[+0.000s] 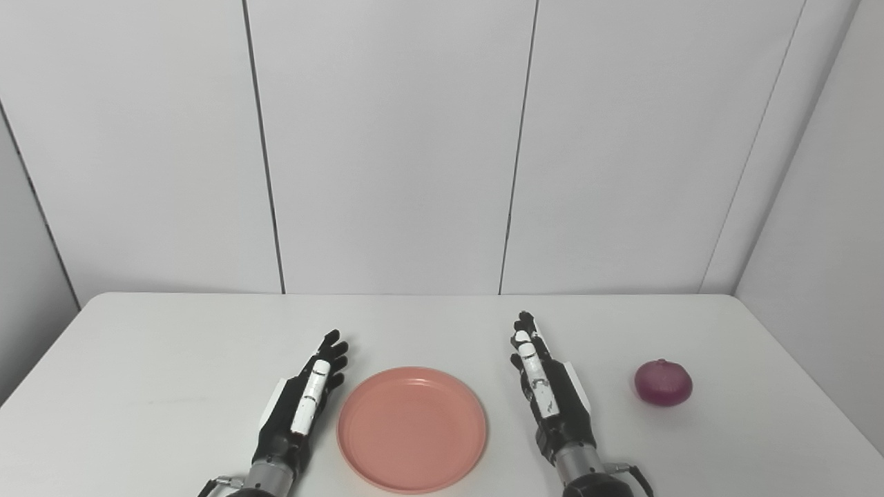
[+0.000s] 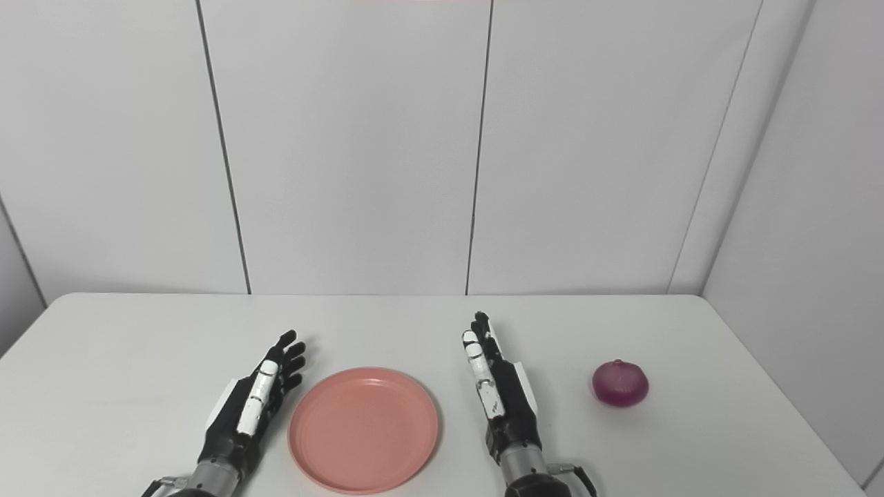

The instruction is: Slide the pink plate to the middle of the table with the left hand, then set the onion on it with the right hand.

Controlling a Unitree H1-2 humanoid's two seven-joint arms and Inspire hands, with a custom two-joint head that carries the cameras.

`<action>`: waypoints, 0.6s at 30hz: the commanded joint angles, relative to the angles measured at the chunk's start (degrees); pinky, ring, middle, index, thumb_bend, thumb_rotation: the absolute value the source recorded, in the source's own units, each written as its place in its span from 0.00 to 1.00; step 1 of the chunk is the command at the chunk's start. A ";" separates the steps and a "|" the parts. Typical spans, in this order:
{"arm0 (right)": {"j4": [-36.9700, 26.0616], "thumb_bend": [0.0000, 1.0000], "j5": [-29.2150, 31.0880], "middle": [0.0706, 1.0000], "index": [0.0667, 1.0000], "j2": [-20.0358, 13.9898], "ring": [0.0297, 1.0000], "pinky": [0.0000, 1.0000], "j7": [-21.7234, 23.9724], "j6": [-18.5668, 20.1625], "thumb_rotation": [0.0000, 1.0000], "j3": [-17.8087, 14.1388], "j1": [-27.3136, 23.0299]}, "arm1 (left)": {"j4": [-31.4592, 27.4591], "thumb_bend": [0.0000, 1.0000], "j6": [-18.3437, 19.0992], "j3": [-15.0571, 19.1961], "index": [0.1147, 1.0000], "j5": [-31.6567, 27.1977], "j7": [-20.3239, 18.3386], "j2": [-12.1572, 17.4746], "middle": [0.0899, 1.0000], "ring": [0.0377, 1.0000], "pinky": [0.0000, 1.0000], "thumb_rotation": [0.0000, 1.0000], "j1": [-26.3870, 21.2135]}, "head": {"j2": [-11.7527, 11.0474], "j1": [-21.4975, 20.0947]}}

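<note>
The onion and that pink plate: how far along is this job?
The pink plate already sits mid-table between the hands. Nothing is in hand: left robot hand and right robot hand are both open. Left: the onion lies apart at the right, to go on the plate.

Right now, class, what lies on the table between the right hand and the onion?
Nothing: between the right hand and the onion there is only bare white table, a gap both eye views show.

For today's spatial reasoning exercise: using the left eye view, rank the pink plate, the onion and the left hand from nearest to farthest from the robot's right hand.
From the right hand:
1. Pink plate, just to its left, between the hands.
2. Onion, alone to its right.
3. Left hand, beyond the plate's far side.
</note>
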 commanded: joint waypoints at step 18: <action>-9.28 0.60 -17.87 1.00 1.00 -9.79 1.00 0.98 -3.53 6.08 0.96 1.37 -4.40 | -0.13 0.65 -2.58 -0.72 0.93 4.32 2.93 0.12 0.94 0.94 0.93 1.00 -0.39 | 0.38 0.90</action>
